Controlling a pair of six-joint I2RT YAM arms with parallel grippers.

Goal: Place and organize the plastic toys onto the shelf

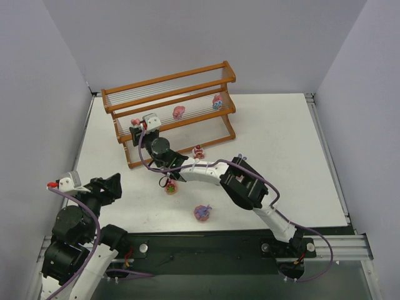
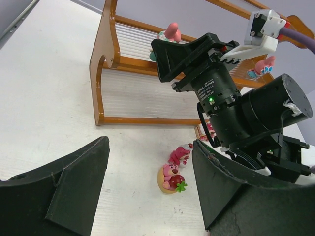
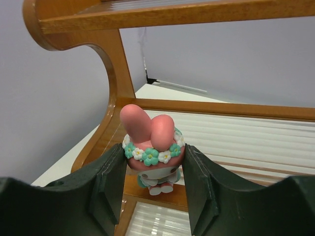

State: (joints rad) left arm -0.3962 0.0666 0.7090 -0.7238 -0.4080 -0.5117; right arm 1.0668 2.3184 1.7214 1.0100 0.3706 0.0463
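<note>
My right gripper (image 3: 152,160) is shut on a pink bunny-eared toy (image 3: 151,142) with a teal flower band. It holds the toy by its head at the left end of the shelf (image 3: 113,64), over a wooden front rail; it also shows in the top view (image 1: 139,130). Two toys (image 1: 179,112) (image 1: 217,102) stand on the middle tier of the shelf (image 1: 169,81). At least four toys lie on the table (image 1: 198,151) (image 1: 170,185) (image 1: 202,212). My left gripper (image 2: 151,147) is open and empty, high over the table, with a pink bear toy (image 2: 172,178) ahead between its fingers.
The right arm (image 1: 244,181) stretches across the middle of the table from the near right. Its wrist (image 2: 231,103) fills the right of the left wrist view. Grey walls close in the back and both sides.
</note>
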